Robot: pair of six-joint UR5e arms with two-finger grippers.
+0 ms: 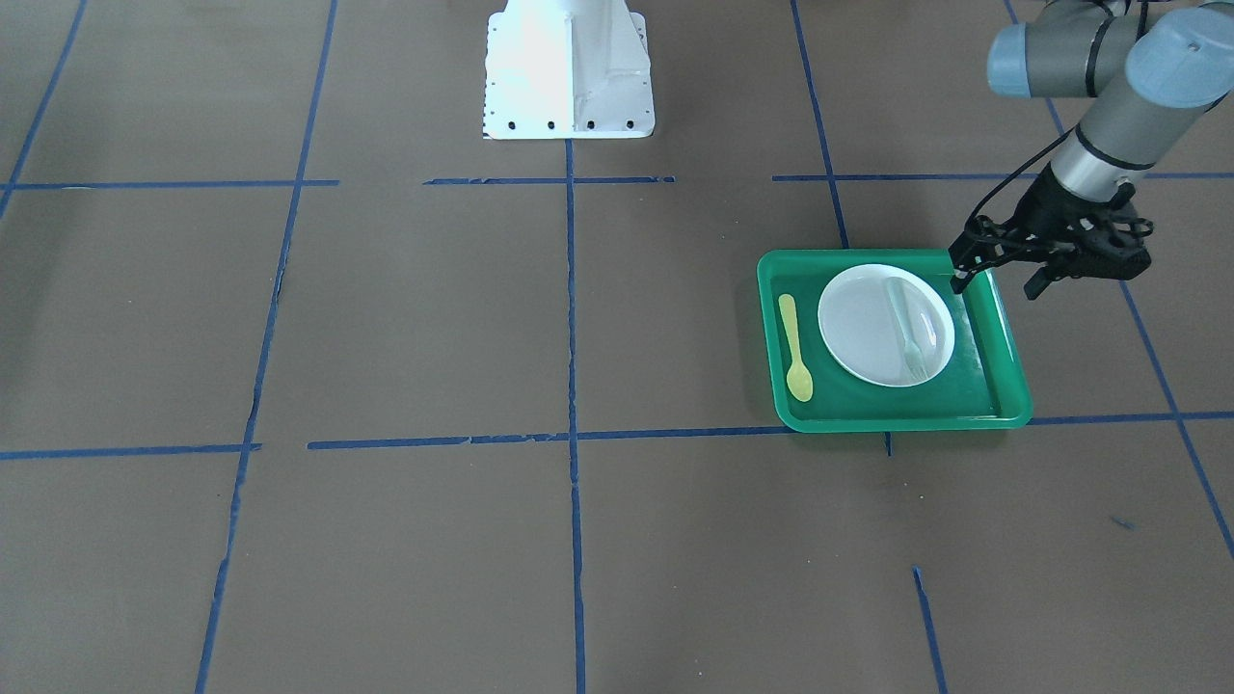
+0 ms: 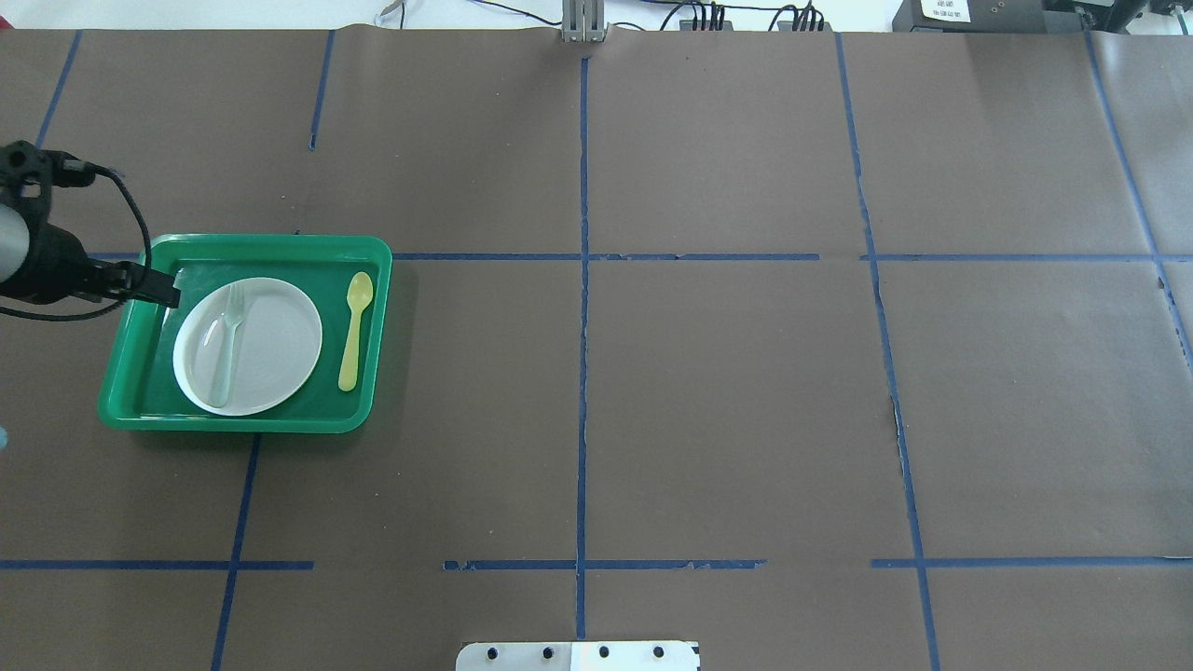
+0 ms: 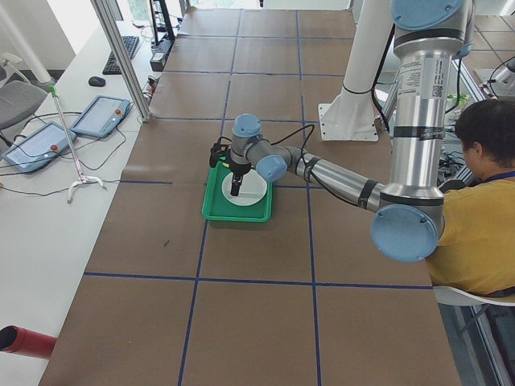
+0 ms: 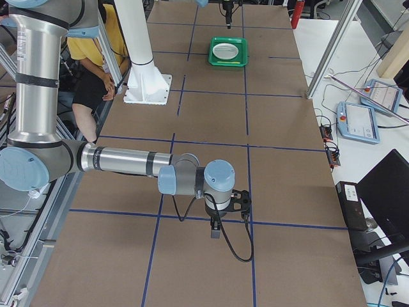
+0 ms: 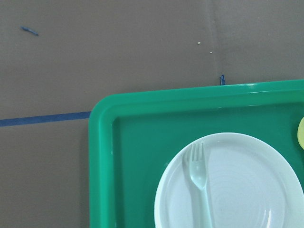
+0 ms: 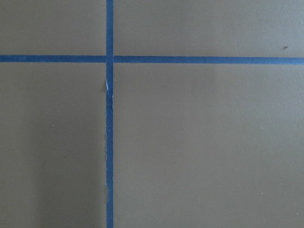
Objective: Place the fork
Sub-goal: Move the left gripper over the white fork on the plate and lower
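The pale translucent fork (image 1: 909, 328) lies flat on the white plate (image 1: 863, 333) inside the green tray (image 1: 1003, 371). In the overhead view the fork (image 2: 226, 343) lies on the left part of the plate (image 2: 275, 345), tines towards the far side. The left wrist view shows the fork's tines (image 5: 198, 164). My left gripper (image 1: 998, 283) hovers over the tray's edge beside the plate, open and empty. My right gripper (image 4: 215, 231) shows only in the exterior right view, far from the tray; it looks empty, but I cannot tell whether it is open or closed.
A yellow spoon (image 1: 795, 349) lies in the tray on the plate's other side; it also shows in the overhead view (image 2: 354, 328). The white robot base (image 1: 569, 72) stands at mid table. Blue tape lines cross the brown table cover.
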